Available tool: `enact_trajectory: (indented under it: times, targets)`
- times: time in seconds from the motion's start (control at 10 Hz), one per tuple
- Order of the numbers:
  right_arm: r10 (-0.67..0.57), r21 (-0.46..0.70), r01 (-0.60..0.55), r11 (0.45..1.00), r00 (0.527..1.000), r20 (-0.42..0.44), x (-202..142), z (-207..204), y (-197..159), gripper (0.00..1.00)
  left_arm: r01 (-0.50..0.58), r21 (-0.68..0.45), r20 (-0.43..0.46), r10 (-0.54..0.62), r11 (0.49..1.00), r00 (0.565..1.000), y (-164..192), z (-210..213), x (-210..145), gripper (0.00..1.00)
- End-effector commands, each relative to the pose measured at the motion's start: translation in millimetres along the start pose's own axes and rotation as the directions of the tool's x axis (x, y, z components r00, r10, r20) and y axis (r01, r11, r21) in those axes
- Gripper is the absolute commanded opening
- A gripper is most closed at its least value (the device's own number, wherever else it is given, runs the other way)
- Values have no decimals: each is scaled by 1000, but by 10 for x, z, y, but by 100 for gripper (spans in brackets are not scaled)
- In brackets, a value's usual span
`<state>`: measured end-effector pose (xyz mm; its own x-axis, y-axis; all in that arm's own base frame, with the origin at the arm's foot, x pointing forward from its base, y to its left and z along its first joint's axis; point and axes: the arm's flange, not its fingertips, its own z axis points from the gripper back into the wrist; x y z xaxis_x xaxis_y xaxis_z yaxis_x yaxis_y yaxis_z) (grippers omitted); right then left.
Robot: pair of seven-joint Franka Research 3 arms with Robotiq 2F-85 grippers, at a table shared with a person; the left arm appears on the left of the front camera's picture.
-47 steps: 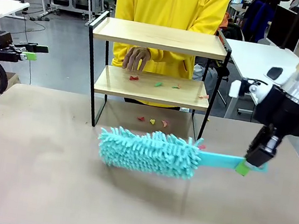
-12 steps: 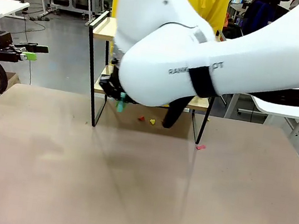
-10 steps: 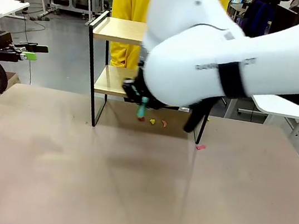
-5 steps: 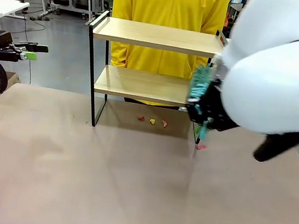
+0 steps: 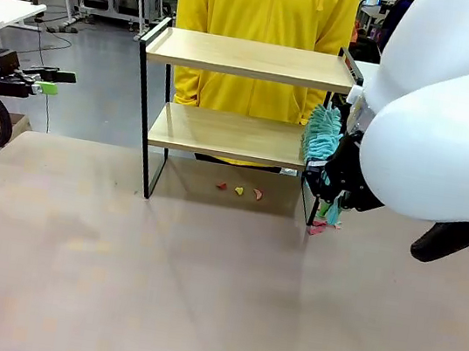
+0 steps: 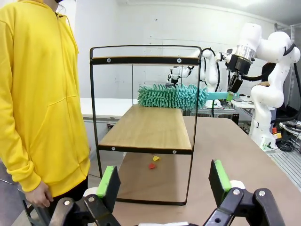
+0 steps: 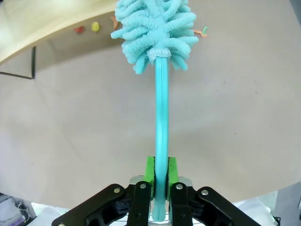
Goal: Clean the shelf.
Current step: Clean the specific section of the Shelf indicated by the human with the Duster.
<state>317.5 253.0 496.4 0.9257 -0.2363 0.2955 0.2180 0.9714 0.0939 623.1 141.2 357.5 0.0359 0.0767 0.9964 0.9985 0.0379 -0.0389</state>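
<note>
much of the duster [image 5: 321, 135] is hidden; right hand [image 7: 160, 170] clamps its handle [image 7: 161, 117], left hand [image 6: 164, 183] gapes empty.

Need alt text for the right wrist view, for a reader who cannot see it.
The right gripper clamps its fingers on the handle of a fluffy teal duster, which points away over a brown table. At upper left is a wooden board of the shelf, with small coloured scraps on the table beside it.
</note>
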Motion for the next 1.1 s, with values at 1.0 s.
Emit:
enact_trajectory:
  times: [1.0]
  targets:
    - [868, 379, -791, 481, 491, -76, -311, 790, -1301, 14, 3, -3, 2, -3, 1000, 1000, -26, 0, 27, 100]
